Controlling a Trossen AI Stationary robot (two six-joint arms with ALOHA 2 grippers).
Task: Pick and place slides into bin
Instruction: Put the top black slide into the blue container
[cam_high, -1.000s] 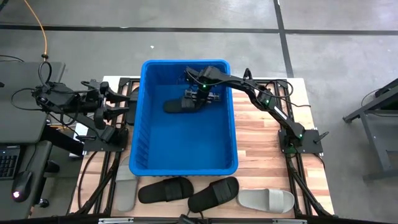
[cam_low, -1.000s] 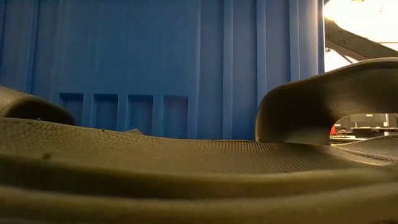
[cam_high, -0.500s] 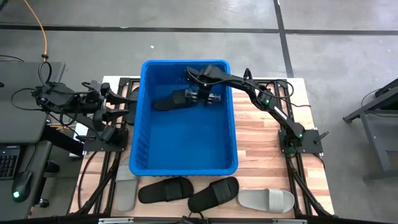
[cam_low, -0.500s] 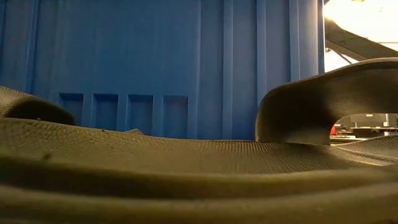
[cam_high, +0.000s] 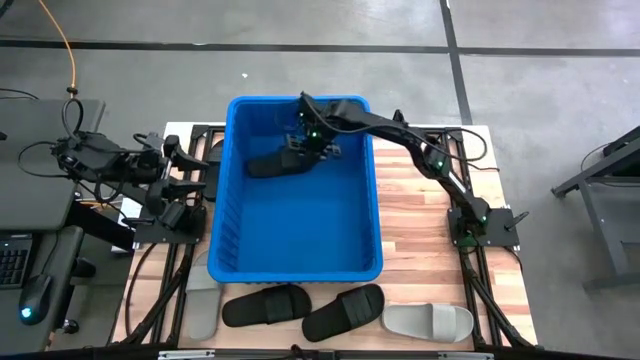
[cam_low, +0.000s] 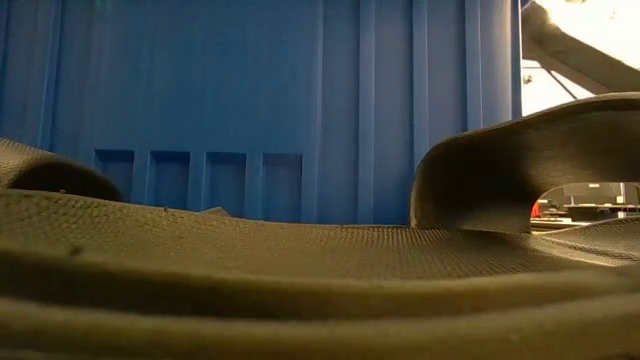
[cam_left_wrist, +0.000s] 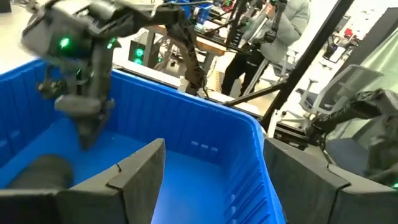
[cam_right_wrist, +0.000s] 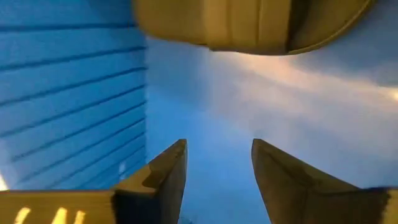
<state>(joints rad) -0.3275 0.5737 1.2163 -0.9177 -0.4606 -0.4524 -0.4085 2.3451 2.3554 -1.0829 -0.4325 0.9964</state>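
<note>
Right gripper (cam_high: 312, 150) inside large bright blue ribbed plastic bin (cam_high: 300, 270), far end; fingers (cam_right_wrist: 155, 180) parted, nothing between them. Black rubber slide (cam_high: 275, 163) lies on bin floor just beside gripper, apparently released. Step judged: drop done, retreat under way.

Left gripper (cam_left_wrist: 211, 180) waits left of bin, fingers spread, empty.

Four slides at near table edge: light grey (cam_high: 201, 308), black (cam_high: 265, 304), black (cam_high: 344, 312), light grey (cam_high: 428, 322). Next: lift right arm clear of rim, reach for near row.

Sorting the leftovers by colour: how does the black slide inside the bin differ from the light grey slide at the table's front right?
The black slide is dark and lies inside the blue bin, near the right hand. The light grey slide is pale and rests on the wooden table, outside the bin. Both are single slip-on sandals lying roughly crosswise.
</note>
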